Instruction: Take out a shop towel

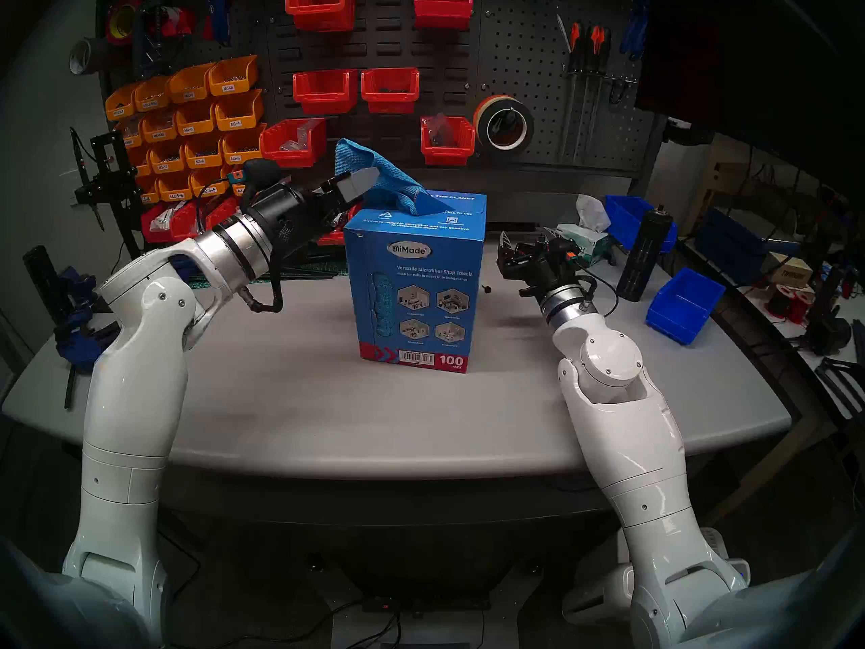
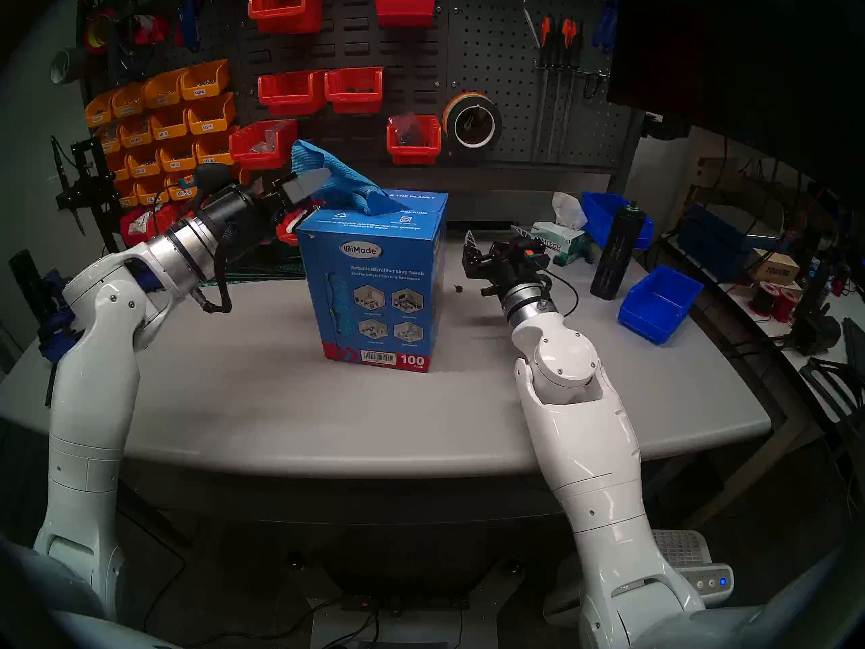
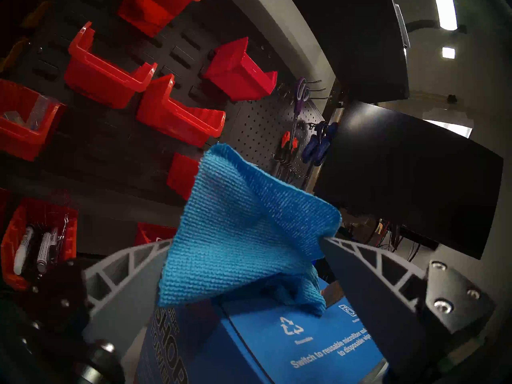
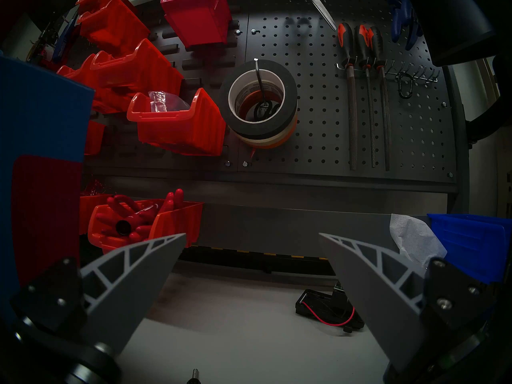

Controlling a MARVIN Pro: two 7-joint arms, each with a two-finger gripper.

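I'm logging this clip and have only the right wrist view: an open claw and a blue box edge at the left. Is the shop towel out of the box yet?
Observer: Not yet. The shop towel sticks up out of the top of the blue box, with its lower end inside.
Operator: Does the left claw have it?
Observer: No. The left claw is open. Its jaws stand on either side of the towel's raised corner, not clamped.
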